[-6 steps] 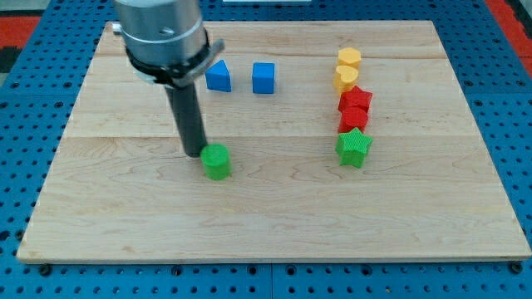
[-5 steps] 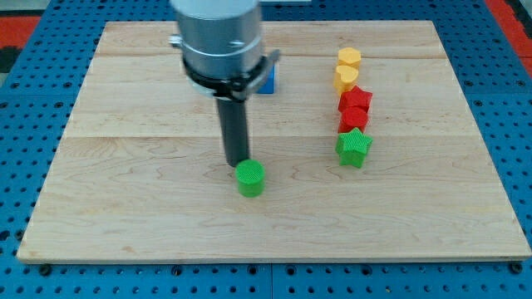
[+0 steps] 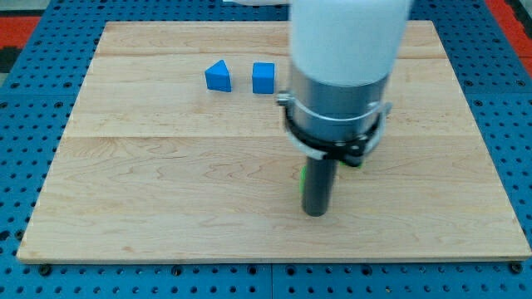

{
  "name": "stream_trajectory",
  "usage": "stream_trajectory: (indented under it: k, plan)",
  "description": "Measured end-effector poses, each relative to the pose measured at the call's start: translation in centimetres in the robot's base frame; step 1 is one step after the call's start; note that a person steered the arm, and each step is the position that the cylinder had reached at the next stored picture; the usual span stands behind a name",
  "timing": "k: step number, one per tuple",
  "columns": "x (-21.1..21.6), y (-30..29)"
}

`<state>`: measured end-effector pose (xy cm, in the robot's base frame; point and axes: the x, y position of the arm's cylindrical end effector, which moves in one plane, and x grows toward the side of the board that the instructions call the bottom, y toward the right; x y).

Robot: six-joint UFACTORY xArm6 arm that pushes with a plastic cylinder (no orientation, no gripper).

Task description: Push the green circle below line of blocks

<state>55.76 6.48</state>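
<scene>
My tip (image 3: 315, 213) rests on the wooden board (image 3: 150, 191) at the lower middle of the view. Only a thin sliver of the green circle (image 3: 302, 176) shows at the rod's left edge; the rest is hidden behind the rod. The tip is touching it or very close, just below and to its right. The arm's wide body (image 3: 341, 75) hides the column of yellow, red and green blocks at the view's right.
A blue wedge-shaped block (image 3: 218, 75) and a blue cube (image 3: 263, 77) sit side by side near the view's top, left of the arm. A blue pegboard surrounds the board.
My tip has swept to the right and down, pushing the green circle with it. The arm now hides the column of blocks and most of the green circle.
</scene>
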Motion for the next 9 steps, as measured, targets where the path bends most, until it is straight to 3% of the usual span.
stream_trajectory:
  k: [1, 4, 6, 9]
  plan:
    - [2.7, -3.4]
    - [-0.6, -5.3]
    - [-3.0, -2.1]
    - [-2.1, 3.9]
